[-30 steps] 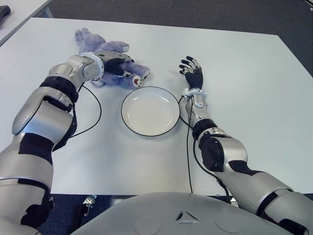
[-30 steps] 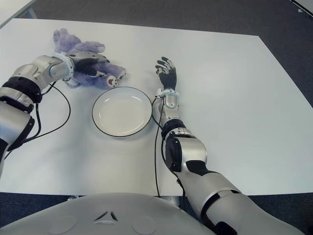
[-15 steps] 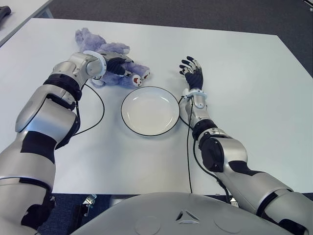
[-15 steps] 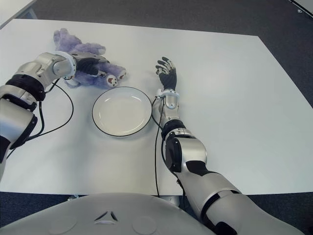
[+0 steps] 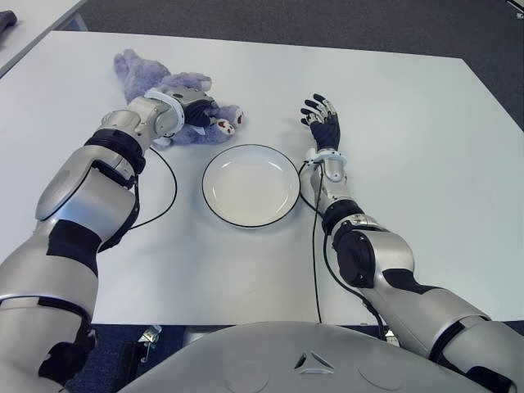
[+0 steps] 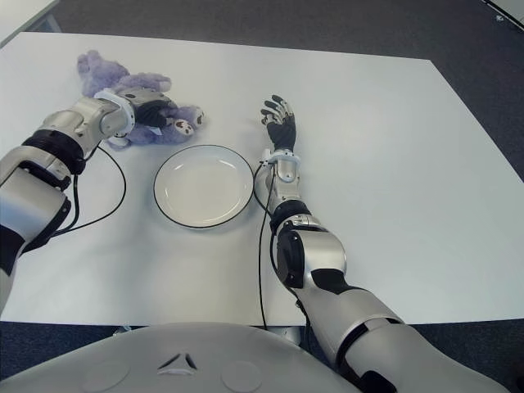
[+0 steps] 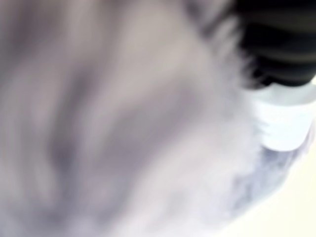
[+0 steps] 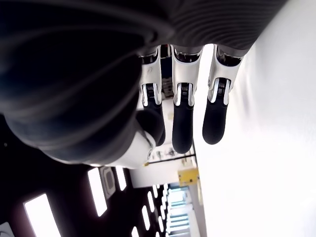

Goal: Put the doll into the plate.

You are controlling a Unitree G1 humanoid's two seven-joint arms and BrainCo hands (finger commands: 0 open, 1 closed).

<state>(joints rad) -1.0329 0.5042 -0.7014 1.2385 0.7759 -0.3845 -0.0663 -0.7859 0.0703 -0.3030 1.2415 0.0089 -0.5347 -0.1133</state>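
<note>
Since the earlier frames the left robot hand [image 5: 195, 111] has come down a little onto the doll, and the doll [image 5: 176, 106] has shifted slightly: its paw-marked foot, which lay close to the plate [image 5: 250, 185] rim, now sits a little farther from it. The fingers are closing on the doll's middle, with fur filling the left wrist view. The right robot hand [image 5: 323, 125] has not moved; it shows just right of the plate, fingers spread and holding nothing.

The bench is a smooth matte white top, with dark grey floor beyond its far edge. A black cable [image 5: 164, 190] loops across it left of the plate.

The doll is shaggy lavender plush lying on the bench. The plate is round, glossy white, thinly rimmed in black
</note>
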